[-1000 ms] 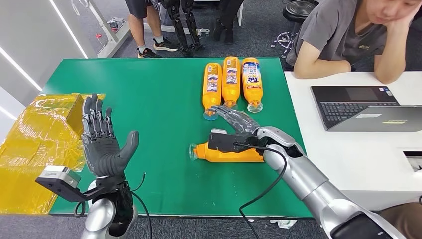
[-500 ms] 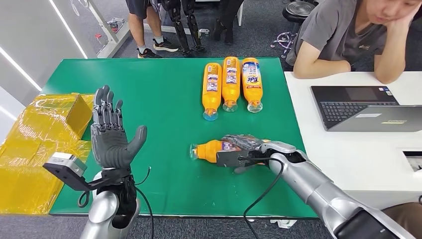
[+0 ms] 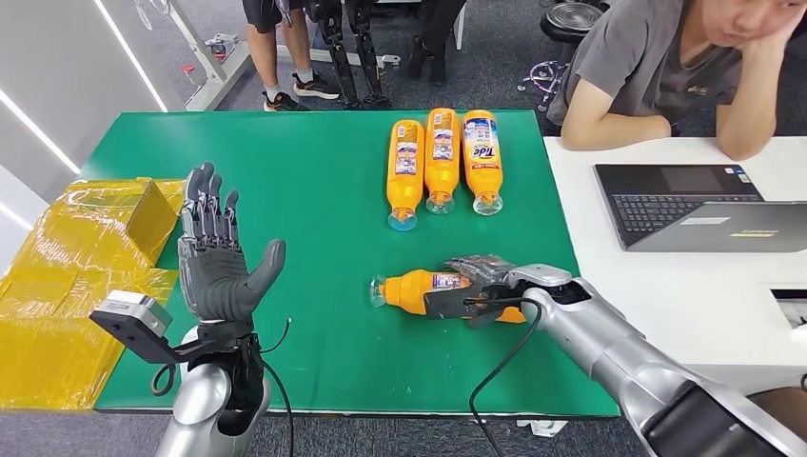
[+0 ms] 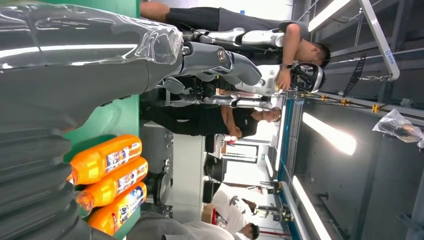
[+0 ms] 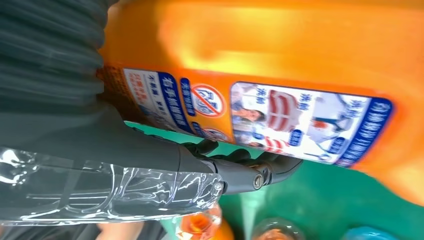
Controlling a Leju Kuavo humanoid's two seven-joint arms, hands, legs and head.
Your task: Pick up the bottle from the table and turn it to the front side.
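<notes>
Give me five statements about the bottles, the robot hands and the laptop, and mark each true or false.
1. The right robot hand grips a lying bottle. True.
2. The left robot hand holds a bottle. False: it is raised, open and holds nothing.
3. Three bottles lie side by side at the table's far edge. True.
4. The gripped bottle stands upright. False: it lies on its side.
5. The laptop sits on the green table. False: it sits on the white one.

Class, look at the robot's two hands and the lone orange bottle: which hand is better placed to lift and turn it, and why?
The right hand: its fingers already wrap the lone bottle. The left hand is raised, open, well away from it.
</notes>
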